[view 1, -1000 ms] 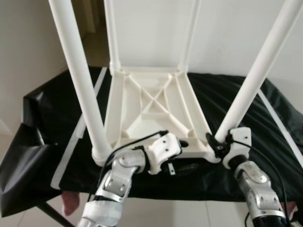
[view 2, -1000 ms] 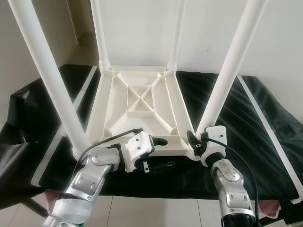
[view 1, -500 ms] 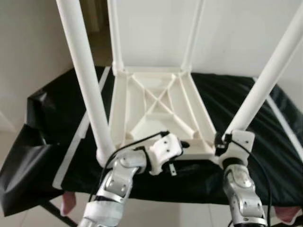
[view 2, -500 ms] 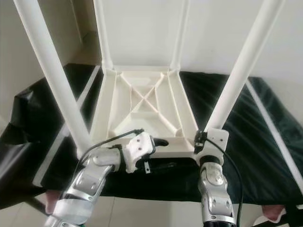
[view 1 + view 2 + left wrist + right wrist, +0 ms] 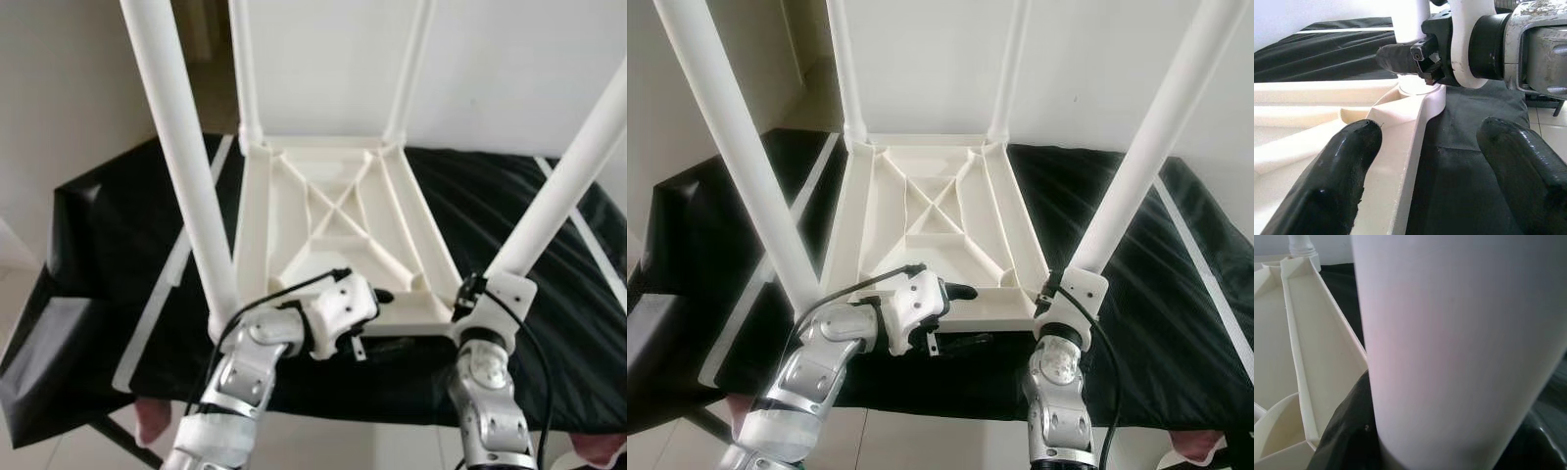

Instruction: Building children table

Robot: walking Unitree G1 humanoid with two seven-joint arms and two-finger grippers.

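- The left gripper (image 5: 1425,181) is held open, one black finger (image 5: 1332,181) lying over the ribbed underside of the tabletop (image 5: 931,211) and the other hanging outside its near rim above the black cloth (image 5: 1176,294); the rim runs between them, ungripped.
- The right gripper (image 5: 1415,61) is seen across from the left fingers at the near right corner, pressed against the base of the near right leg (image 5: 1151,147); a dark finger lies against the leg, but whether the fingers are clamped on it cannot be told.
- The children's table lies upside down on the cloth-covered bench, all four white legs standing in their corner sockets.
- The step in hand is judged to be seating the near right leg firmly.
- The leg should be kept in line with its socket and pressed straight down, not sideways.
- The tabletop rim should be steadied by the left fingers, so that the top is not slid across the cloth.
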